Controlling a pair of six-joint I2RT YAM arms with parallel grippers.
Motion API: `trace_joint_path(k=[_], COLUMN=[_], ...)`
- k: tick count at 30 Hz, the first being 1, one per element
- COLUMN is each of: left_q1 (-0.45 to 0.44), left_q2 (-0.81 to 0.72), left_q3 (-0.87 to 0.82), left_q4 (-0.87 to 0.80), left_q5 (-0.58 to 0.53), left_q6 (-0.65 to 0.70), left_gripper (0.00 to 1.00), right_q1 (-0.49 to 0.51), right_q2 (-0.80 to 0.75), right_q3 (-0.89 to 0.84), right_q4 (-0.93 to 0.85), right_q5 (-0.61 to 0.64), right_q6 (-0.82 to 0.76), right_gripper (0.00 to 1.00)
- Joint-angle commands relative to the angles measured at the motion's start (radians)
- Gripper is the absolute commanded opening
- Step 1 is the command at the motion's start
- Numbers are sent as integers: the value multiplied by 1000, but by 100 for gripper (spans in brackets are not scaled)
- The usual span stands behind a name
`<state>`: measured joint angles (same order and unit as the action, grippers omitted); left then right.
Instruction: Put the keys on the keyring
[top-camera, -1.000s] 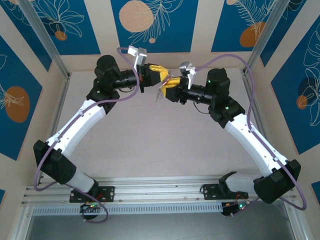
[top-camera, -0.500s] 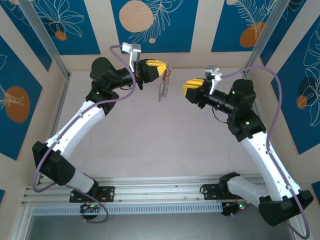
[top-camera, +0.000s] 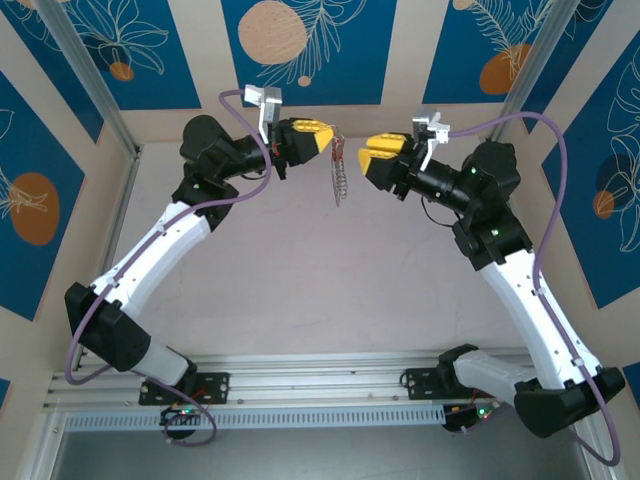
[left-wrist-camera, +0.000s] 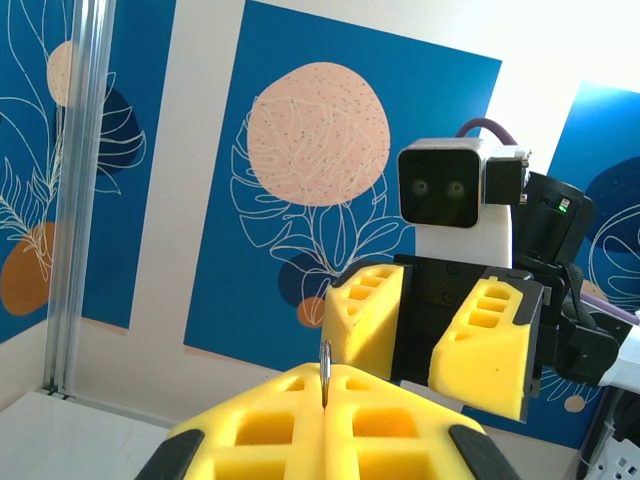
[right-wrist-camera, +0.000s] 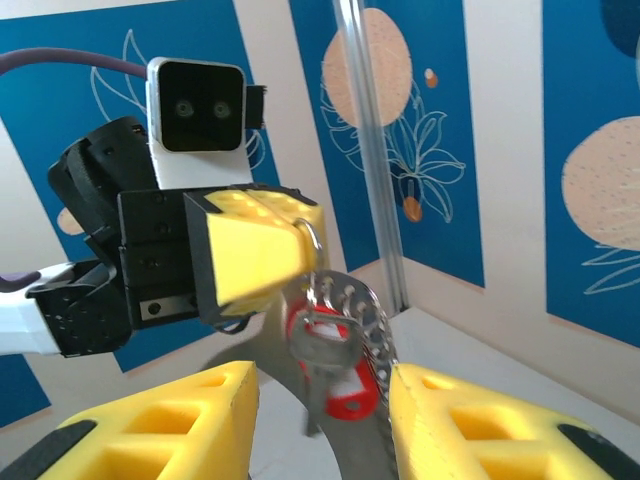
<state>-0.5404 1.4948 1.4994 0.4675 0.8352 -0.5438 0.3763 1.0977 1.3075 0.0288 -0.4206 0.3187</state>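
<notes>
— How do the two arms stand?

— Both reach up and away from their bases toward the far side of the table, elbows out, wrists turned inward so the claws face each other above it. The left gripper sits slightly farther back; the right gripper is level with it, just beside the hanging load but apart from it.

— And the claws?

— The left one is clamped tight on the top of the keyring, a thin metal edge showing between its yellow fingers in the left wrist view. The right one has its fingers spread, with nothing between them.

— What does the keyring look like?

— It dangles straight down from the left fingertips, clear of the table. In the right wrist view a silvery key hangs in front of a red piece in the bunch beside a curved string of silvery pieces. Whether the key is threaded onto the loop itself cannot be told.
</notes>
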Motion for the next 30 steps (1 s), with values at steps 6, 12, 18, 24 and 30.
trace_joint_path(k=[6,12,18,24,30], left_q1=[-15,-15,-16,-19,-21], left_q2=[-36,-38,-41,-41,-49], left_q3=[7,7,7,7,-5], left_q4=[38,31,28,25,22], left_q5=[-8,-7,-8,-9,-39], left_q6=[6,11,14,16,20], left_gripper=[0,0,0,0,0], right_q1=[47,57,70,88,114], right_q2=[62,90,109,126,126], right_q3=[68,84,94,119,133], right_q4=[51,54,47,22,-51], right_q5=[-9,-17,-21,-28,-11], right_q6=[-8,-10,-15,-34,-85], right_gripper=[39,35,27,9,0])
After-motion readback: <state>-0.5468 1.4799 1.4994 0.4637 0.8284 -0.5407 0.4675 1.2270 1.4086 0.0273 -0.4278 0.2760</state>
